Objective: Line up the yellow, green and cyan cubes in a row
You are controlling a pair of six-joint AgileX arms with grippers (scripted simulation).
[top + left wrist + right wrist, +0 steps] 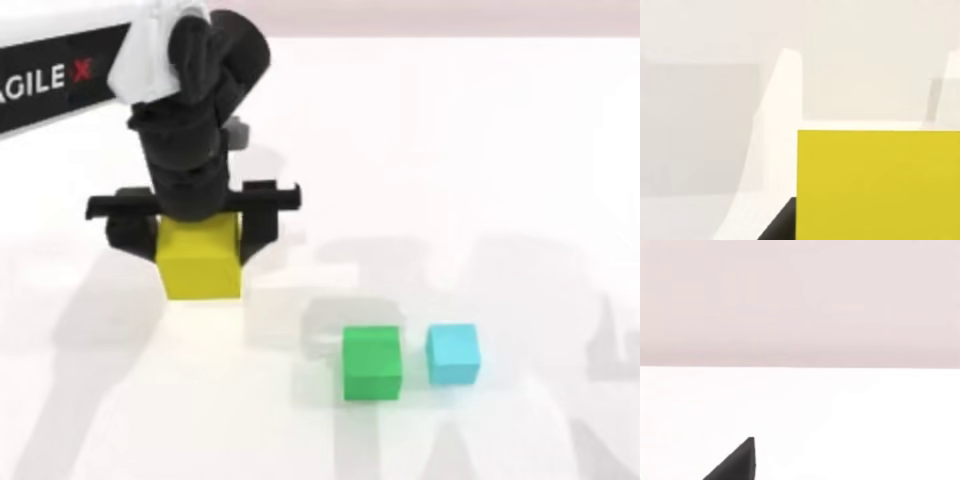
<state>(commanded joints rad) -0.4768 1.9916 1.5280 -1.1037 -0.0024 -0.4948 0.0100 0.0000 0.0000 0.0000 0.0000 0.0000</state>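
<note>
My left gripper (195,238) is shut on the yellow cube (200,262), its black fingers (256,225) pressing on the cube's left and right faces at the table's left middle. In the left wrist view the yellow cube (880,185) fills the space beside one dark finger (782,222). The green cube (372,362) and the smaller cyan cube (452,353) sit side by side on the table, right of and nearer the front than the yellow one. My right gripper (790,465) is out of the top view. In its wrist view it is open, with one fingertip (740,460) over bare table.
The white table (480,180) stretches to the back and right. A gap about one cube wide separates the yellow cube from the green one. The left arm (70,75) reaches in from the upper left corner.
</note>
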